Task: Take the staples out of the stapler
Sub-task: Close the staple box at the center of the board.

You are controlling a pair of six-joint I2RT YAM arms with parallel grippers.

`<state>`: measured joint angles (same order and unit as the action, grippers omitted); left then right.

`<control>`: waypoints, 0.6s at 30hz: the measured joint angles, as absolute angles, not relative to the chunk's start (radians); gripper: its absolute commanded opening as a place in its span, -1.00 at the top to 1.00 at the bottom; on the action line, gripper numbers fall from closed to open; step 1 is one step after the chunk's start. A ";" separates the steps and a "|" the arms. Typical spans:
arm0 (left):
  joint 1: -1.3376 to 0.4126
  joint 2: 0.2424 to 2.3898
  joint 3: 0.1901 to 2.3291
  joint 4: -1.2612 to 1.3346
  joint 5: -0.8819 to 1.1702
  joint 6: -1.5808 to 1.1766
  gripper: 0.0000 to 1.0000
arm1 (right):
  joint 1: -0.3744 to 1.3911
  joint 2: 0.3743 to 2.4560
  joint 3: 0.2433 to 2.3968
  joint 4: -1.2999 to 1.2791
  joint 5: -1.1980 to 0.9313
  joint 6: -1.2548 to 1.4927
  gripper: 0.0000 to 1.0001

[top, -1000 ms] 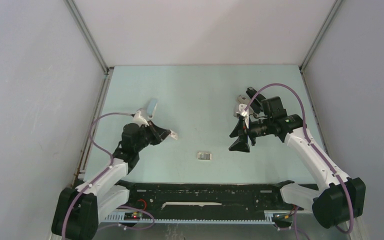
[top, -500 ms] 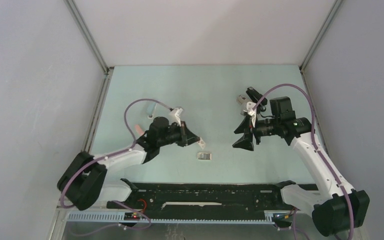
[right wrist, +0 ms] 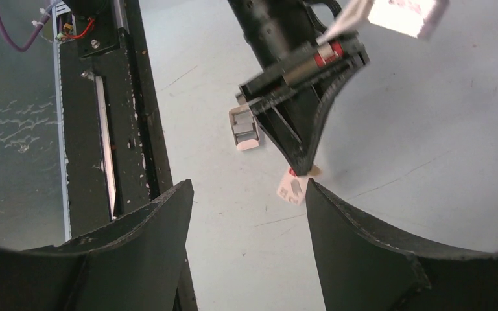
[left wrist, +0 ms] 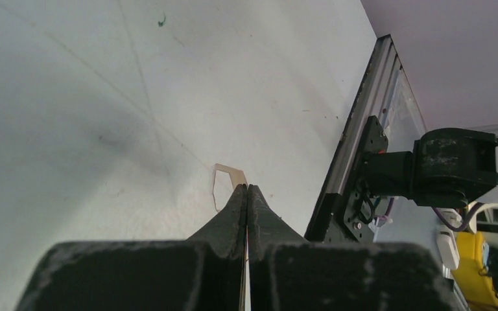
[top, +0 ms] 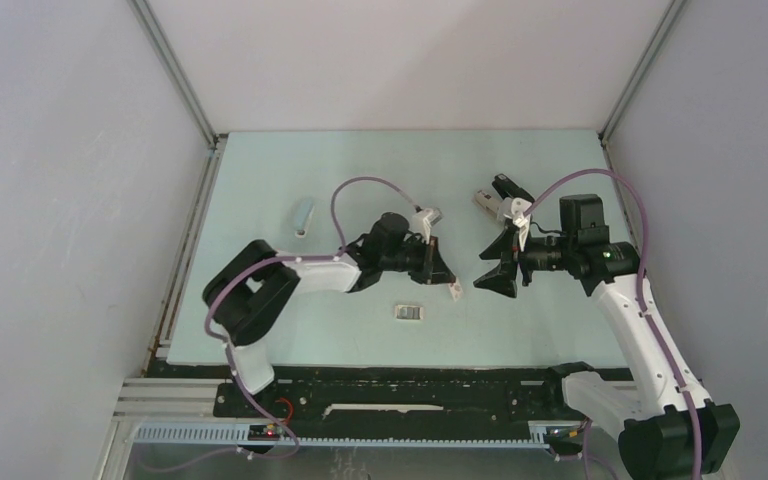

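Observation:
My left gripper reaches across the table's middle and is shut on a small white card with red and grey marks. The card pokes out past the closed fingertips in the left wrist view and shows in the right wrist view. My right gripper is open and empty, facing the left gripper, with the card just ahead of its jaws. A black object with a beige-grey part beside it, seemingly the stapler, lies behind the right gripper. No loose staples show.
A small white-and-grey box lies on the table in front of the left gripper and shows in the right wrist view. A light-blue object lies at the left. The black base rail runs along the near edge.
My left arm has swung from the table's left side to the middle, carrying the white card up to the right gripper. The right gripper has shifted slightly right and stayed open.

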<state>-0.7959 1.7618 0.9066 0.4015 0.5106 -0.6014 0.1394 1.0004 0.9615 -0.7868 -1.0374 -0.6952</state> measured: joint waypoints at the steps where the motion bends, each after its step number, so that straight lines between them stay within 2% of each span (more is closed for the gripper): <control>1: -0.802 1.797 0.942 0.390 0.523 -0.597 1.00 | 0.138 0.999 0.962 -0.787 -1.037 -0.693 -0.47; 7: -0.813 1.944 1.105 0.268 0.568 -0.555 1.00 | 0.134 0.991 0.962 -0.786 -1.039 -0.691 -0.47; 9: -0.813 1.979 1.146 0.226 0.579 -0.541 0.95 | 0.133 0.991 0.962 -0.786 -1.039 -0.690 -0.47; 14: -0.813 2.025 1.231 0.149 0.580 -0.514 0.46 | 0.133 0.991 0.962 -0.786 -1.041 -0.690 -0.47; 18: -0.812 2.026 1.262 0.068 0.524 -0.487 0.23 | 0.132 0.991 0.962 -0.786 -1.042 -0.691 -0.48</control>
